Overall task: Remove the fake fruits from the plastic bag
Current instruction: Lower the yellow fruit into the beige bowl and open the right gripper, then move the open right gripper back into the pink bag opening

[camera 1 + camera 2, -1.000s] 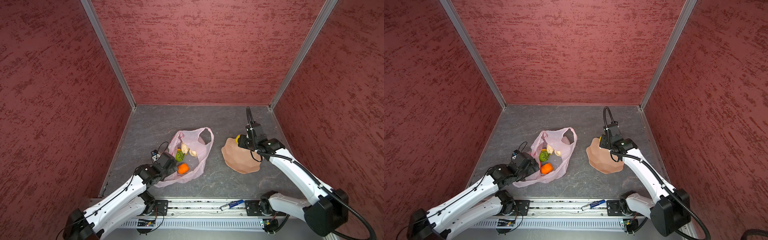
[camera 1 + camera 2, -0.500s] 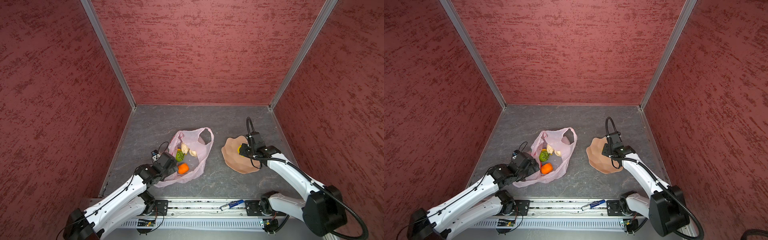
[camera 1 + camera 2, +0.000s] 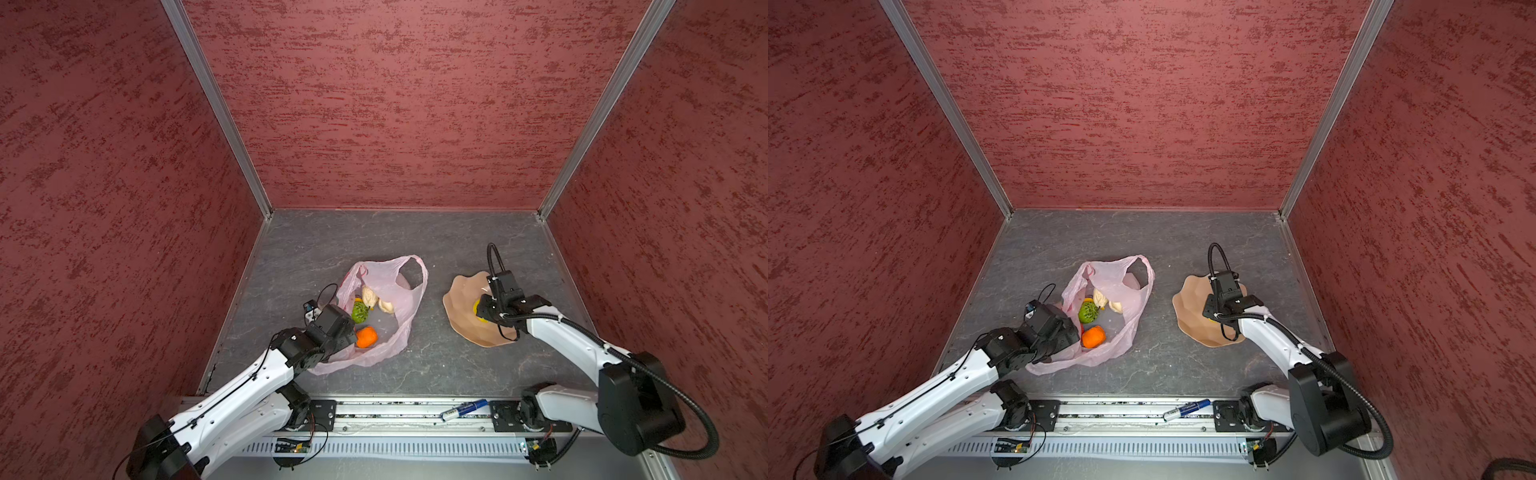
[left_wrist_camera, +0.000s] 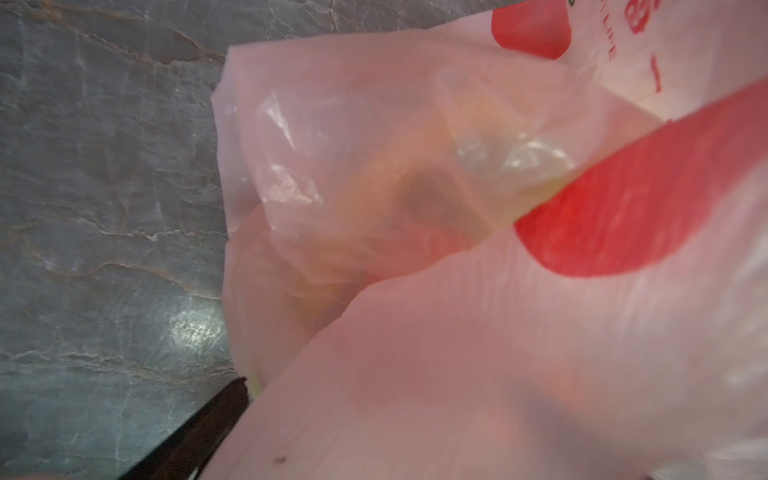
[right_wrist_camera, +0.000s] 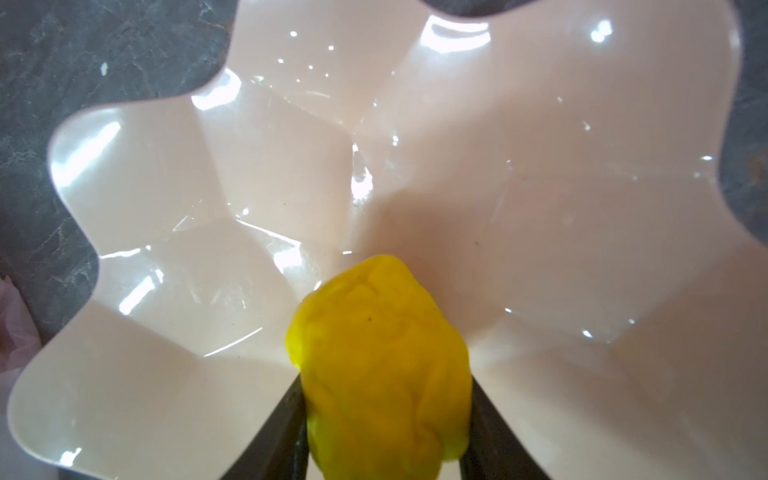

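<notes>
The pale pink plastic bag (image 3: pixel 409 299) (image 3: pixel 1133 303) lies open mid-floor. In it show a green textured ball (image 3: pixel 360 311) (image 3: pixel 1088 311), a small orange fruit (image 3: pixel 366 337) (image 3: pixel 1093 336) and two cream-white pieces (image 3: pixel 370 296) (image 3: pixel 387 306). My left gripper (image 3: pixel 348 328) (image 3: pixel 1069 328) sits open at the bag's left rim. In the left wrist view the bag film (image 4: pixel 415 374) covers all but the floor at the left and one dark finger (image 4: pixel 208 424). My right gripper (image 3: pixel 480 309) (image 5: pixel 385 380) is shut on the yellow lemon (image 3: pixel 477 308) (image 5: pixel 382 353), low inside the peach bowl (image 3: pixel 459 307) (image 5: pixel 540 208).
A blue marker (image 3: pixel 463 409) (image 3: pixel 1185 409) lies on the metal rail along the front. Red walls close in the grey floor on three sides. The bowl (image 3: pixel 1190 307) stands right of the bag, with a strip of bare floor between them.
My right gripper has carried the lemon from the bowl's far rim toward its middle and lower. The left arm and the bag have not moved.
</notes>
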Robot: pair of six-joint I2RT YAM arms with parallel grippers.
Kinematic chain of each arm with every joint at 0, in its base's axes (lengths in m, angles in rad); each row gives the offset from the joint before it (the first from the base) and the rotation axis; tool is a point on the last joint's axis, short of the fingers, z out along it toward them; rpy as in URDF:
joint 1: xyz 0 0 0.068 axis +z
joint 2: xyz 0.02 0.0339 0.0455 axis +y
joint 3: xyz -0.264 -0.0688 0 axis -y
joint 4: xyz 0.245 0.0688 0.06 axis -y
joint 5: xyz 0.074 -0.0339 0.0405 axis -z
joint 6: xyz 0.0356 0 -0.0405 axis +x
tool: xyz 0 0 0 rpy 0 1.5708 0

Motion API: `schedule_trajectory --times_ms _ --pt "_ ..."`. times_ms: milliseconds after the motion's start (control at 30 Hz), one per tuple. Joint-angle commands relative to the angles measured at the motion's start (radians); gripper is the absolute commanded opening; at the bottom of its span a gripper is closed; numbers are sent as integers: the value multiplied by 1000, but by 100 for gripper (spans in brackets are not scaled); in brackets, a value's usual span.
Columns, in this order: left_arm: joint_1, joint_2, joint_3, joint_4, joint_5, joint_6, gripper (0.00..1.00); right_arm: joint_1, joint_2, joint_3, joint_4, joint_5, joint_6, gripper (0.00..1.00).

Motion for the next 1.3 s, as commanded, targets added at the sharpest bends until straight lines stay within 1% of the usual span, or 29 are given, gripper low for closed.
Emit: schedule_trajectory --times_ms 0,200,333,500,700,767,833,900,1000,1133,1200,1267 --pt "9 -2 5 11 -3 14 99 -6 5 -9 30 5 18 50" --pt "8 -3 6 11 -3 16 99 -5 26 -10 30 13 15 59" --pt "8 -2 10 8 -4 15 99 -6 33 -7 23 26 10 68" --pt "10 -2 12 2 -7 16 99 -5 -2 34 -24 47 -7 75" --pt "10 -1 9 2 -12 15 99 -6 -100 149 -166 94 -44 76" --pt "11 -1 9 2 -14 15 99 -4 -131 187 -209 99 -46 75" --pt "11 0 7 -2 -15 14 99 8 -160 229 -250 103 -45 71" --pt "11 2 7 -11 -20 11 99 49 -181 264 -263 109 -45 69" --pt "11 2 0 -23 -26 -1 99 154 -174 327 -256 108 -36 65" --pt "8 -1 -23 -11 -15 -19 99 333 -93 446 -240 133 -23 62" --pt "5 -1 -40 -4 -9 -30 99 422 -37 504 -211 118 -19 60" --pt "-7 -3 -50 -6 -16 -47 99 483 16 551 -184 85 -22 58"
